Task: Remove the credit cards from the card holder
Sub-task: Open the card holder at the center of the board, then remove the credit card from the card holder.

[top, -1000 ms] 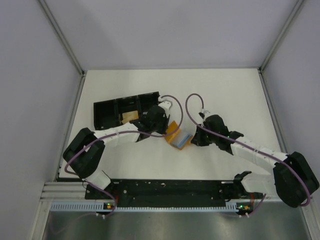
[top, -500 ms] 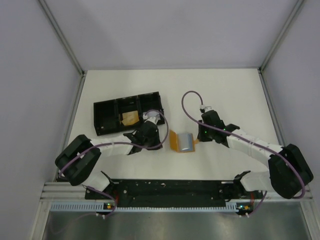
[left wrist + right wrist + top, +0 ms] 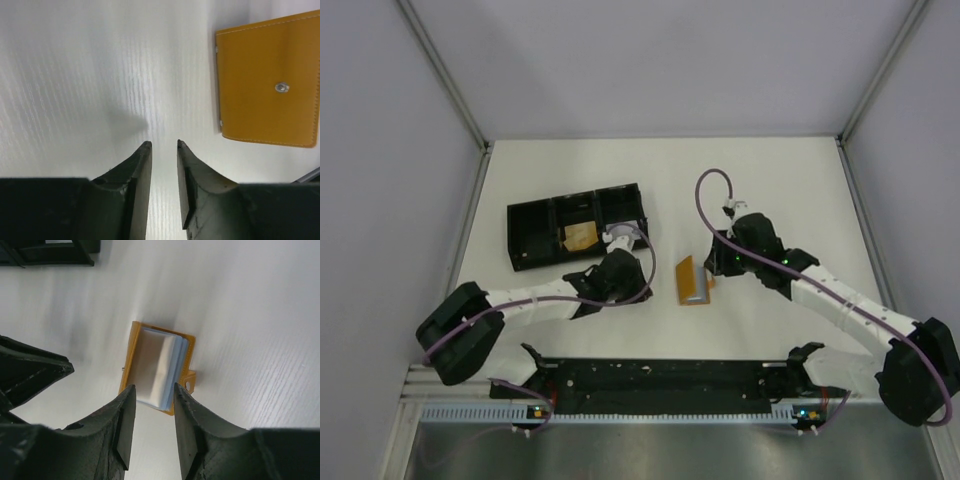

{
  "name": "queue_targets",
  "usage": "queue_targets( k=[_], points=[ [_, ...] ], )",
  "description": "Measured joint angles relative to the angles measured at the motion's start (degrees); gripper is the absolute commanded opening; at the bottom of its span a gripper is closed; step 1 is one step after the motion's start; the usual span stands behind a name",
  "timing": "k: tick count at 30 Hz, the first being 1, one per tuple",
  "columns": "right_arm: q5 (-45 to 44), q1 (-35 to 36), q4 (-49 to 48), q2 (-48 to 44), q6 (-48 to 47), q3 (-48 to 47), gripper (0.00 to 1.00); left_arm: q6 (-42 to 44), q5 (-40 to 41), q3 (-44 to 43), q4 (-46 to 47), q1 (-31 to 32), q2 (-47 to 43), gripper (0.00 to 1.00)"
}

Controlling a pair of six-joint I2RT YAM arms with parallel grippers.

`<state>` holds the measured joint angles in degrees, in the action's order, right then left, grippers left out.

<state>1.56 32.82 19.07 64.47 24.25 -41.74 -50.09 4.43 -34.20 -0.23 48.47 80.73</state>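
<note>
The orange-tan card holder (image 3: 694,279) lies near the table's middle, with its cover standing half open. In the left wrist view its snap-button face (image 3: 267,80) is at the upper right. In the right wrist view the holder (image 3: 131,352) frames a pale blue-grey stack of credit cards (image 3: 157,365). My right gripper (image 3: 153,386) is slightly open and empty above the table; in the top view it (image 3: 718,265) is just right of the holder. My left gripper (image 3: 164,144) is slightly open and empty over bare table, left of the holder (image 3: 638,282).
A black three-compartment tray (image 3: 530,235) lies at the back left, with a tan item (image 3: 580,236) in its middle compartment; its corner shows in the right wrist view (image 3: 45,252). Grey walls enclose the white table. The arm-base rail runs along the near edge.
Half a second ago the holder lay flat with the cards facing up; now its cover leans over the cards, toward my right gripper. My left gripper has opened slightly and moved toward the near edge.
</note>
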Motion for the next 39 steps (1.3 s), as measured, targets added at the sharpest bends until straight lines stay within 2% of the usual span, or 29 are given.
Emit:
queue_targets(
  k=[1,3,6,14,22,28,34,39],
  points=[
    [0.57,0.00,-0.31,0.11,0.33,0.04,0.33,0.07,0.20,-0.02,0.04,0.17,-1.11,0.60],
    [1.16,0.00,-0.94,0.66,0.92,0.11,0.30,0.42,0.61,-0.50,-0.22,0.85,-2.86,0.75],
    [1.90,0.00,-3.67,2.62,1.75,0.94,0.27,0.72,0.83,-3.45,-0.28,2.40,-3.58,0.81],
    [4.26,0.00,-7.28,8.72,2.34,2.93,0.17,0.46,-0.66,-6.91,2.54,3.17,0.09,0.79],
    [13.40,0.00,-13.35,9.09,2.32,3.82,0.16,-0.11,-3.08,-5.90,5.90,3.23,1.57,0.81],
    [19.50,0.13,-17.44,10.10,2.29,3.67,0.16,-0.70,-1.42,-2.16,6.05,3.23,-3.21,0.81],
    [22.62,2.10,-19.37,16.70,2.29,0.72,0.16,-0.87,0.15,-0.57,5.81,3.23,-8.52,0.74],
    [23.43,5.07,-21.18,22.21,2.27,-2.51,0.16,-0.85,1.03,1.33,5.73,3.23,-11.54,0.61]
  ],
)
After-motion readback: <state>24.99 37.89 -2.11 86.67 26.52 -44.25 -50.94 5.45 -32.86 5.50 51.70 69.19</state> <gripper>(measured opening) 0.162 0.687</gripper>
